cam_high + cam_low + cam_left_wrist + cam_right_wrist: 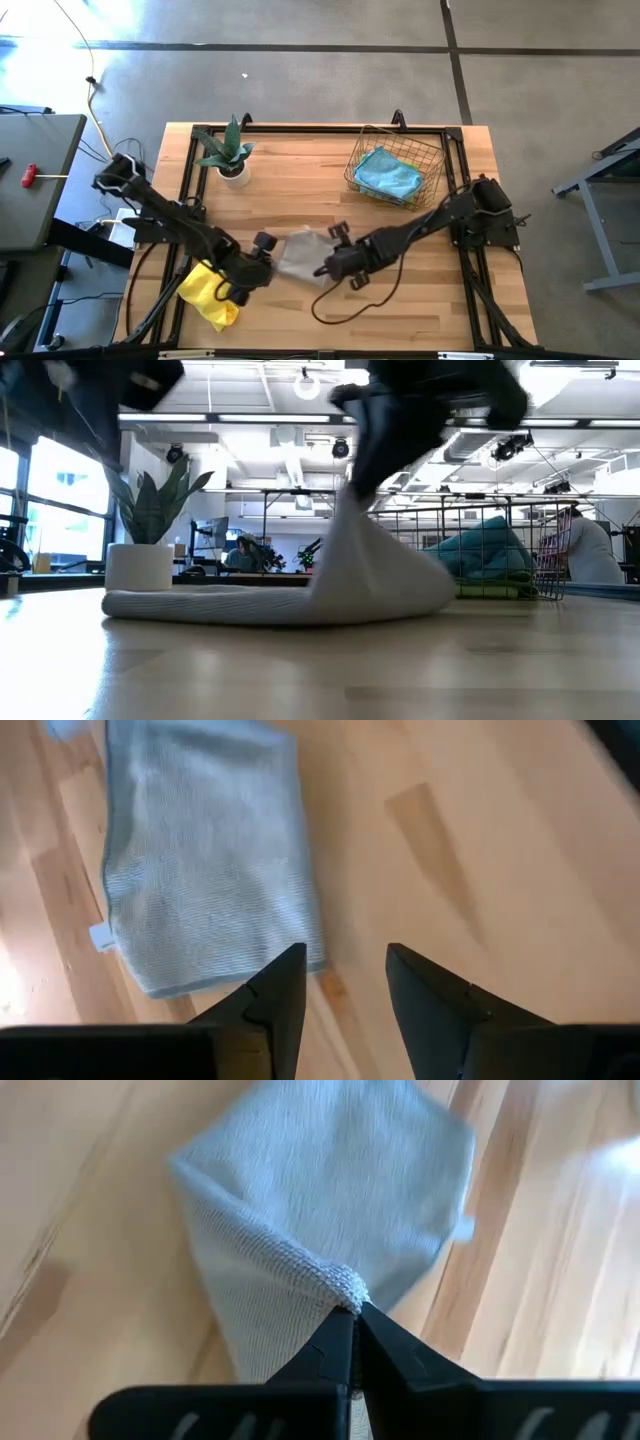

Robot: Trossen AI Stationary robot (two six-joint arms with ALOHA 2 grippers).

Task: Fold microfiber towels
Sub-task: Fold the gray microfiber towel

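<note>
1. From above, the right gripper (328, 268) was clenched on an edge of the grey towel (298, 254), which lay mid-table toward the near edge. The left gripper (252, 272) sat just beside the cloth's other side, gripping nothing. A yellow towel (208, 294) lay bunched at the near left. A light blue towel (388, 174) lay in the wire basket (432, 152) at the far right, with a strip of green showing beneath it. A potted plant (230, 154) stood at the far left.

2. From table height, the grey towel (280, 600) had one end pulled up into a peak under a dark arm, while the rest lay flat on the table.

3. The left wrist camera showed that arm's fingers (280, 995) standing apart, with a flat edge of the grey towel (205, 860) just ahead of them.

4. The right wrist camera showed the fingertips (338, 1348) pinched shut on a small bite of the grey towel (320, 1210).

5. I judged that thin pinch could slip, dropping the fold. With nothing pinning the flat end, the whole cloth might drag and crease crooked.

6. I counted one grey, one yellow and one blue towel, plus the green strip, one basket, one plant and two arms.
</note>
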